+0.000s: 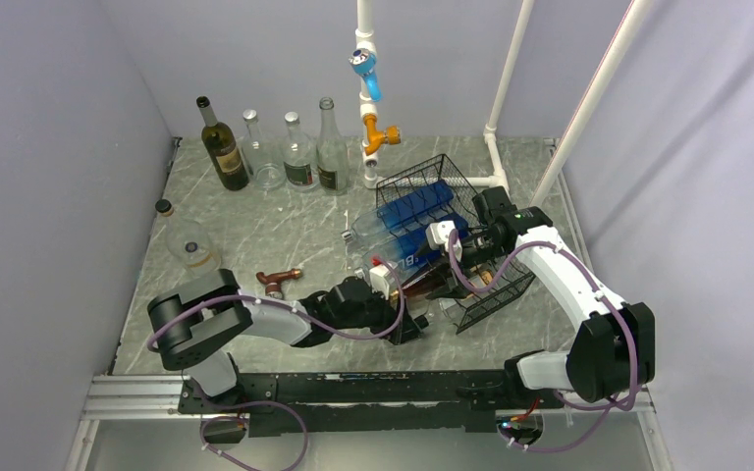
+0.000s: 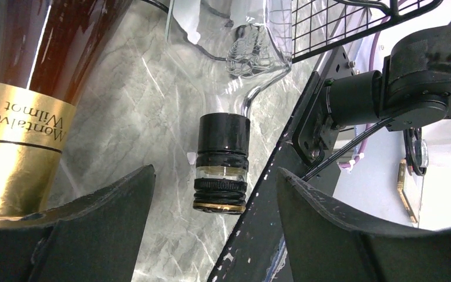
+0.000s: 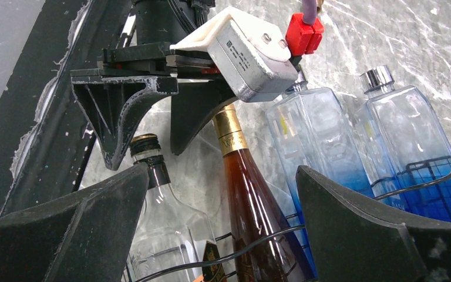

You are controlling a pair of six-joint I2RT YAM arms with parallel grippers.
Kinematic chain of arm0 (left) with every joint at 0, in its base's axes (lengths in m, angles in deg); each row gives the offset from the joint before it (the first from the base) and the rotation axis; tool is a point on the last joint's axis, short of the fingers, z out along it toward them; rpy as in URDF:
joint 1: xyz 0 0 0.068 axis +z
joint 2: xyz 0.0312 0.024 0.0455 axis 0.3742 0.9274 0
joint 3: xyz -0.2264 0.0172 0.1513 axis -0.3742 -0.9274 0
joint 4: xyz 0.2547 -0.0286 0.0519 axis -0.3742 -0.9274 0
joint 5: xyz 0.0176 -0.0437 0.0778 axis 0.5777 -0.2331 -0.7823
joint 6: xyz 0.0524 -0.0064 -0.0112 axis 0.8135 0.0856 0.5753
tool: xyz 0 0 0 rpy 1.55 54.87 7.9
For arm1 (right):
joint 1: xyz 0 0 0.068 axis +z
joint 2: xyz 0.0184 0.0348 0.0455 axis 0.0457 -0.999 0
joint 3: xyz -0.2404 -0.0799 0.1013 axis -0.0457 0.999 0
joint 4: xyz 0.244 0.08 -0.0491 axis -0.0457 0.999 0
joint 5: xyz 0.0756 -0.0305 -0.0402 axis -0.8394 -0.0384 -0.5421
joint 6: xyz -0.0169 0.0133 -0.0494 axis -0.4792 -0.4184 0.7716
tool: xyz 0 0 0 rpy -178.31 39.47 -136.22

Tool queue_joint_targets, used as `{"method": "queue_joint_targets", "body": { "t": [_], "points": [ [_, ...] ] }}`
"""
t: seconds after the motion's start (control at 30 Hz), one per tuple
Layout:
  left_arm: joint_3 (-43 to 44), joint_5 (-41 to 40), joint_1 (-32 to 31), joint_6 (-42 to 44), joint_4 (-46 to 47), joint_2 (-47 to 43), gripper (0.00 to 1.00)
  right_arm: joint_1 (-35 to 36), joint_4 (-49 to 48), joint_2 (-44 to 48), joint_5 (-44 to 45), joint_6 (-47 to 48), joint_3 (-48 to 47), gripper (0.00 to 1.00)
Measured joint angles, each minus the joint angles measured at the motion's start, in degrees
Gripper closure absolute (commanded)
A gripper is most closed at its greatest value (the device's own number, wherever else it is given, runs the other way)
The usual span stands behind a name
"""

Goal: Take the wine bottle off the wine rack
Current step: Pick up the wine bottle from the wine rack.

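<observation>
The black wire wine rack sits tilted at centre right, with several bottles lying in it, necks pointing toward the arms. A brown wine bottle with a gold foil neck lies between a clear bottle and two blue square bottles. My left gripper is open, its fingers either side of the clear bottle's black cap and apart from it. In the top view the left gripper is at the rack's near corner. My right gripper is open above the rack, holding nothing.
Several upright bottles stand along the back left. A white pipe frame rises behind the rack. A brown tap and a clear bottle with a black cap are at left. A black rail runs beside the left gripper.
</observation>
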State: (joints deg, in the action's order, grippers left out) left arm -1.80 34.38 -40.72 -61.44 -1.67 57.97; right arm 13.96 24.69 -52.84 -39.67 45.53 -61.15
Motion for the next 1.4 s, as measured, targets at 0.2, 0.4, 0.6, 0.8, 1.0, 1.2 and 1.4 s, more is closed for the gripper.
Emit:
{"method": "queue_joint_targets", "body": {
  "t": [0.2,0.4,0.6,0.8,1.0,1.2,1.4],
  "points": [
    [1.07,0.44,-0.02,0.02,0.07,0.81,0.26,0.0,0.0,-0.04,0.0,0.22,0.0,0.0],
    [2.51,1.57,-0.02,0.04,0.9,2.71,0.31,0.0,0.02,-0.39,0.11,0.26,0.0,0.0],
    [2.62,2.05,-0.02,0.15,1.01,3.43,0.34,0.0,0.02,-0.39,0.26,0.33,0.0,0.0],
    [2.73,2.43,-0.02,0.17,1.05,3.65,0.37,0.0,0.02,-0.39,0.63,0.37,0.02,0.0],
    [3.67,2.86,-0.02,0.2,1.09,4.57,0.39,0.0,0.02,-0.39,1.01,0.37,0.02,0.0],
    [4.24,3.3,-0.02,0.2,1.25,4.63,0.41,0.0,0.02,-0.39,1.03,0.37,0.02,0.0],
    [4.42,3.39,-0.02,0.2,1.29,5.25,0.44,0.0,0.02,-0.39,1.03,0.37,0.02,0.0]
  ]
}}
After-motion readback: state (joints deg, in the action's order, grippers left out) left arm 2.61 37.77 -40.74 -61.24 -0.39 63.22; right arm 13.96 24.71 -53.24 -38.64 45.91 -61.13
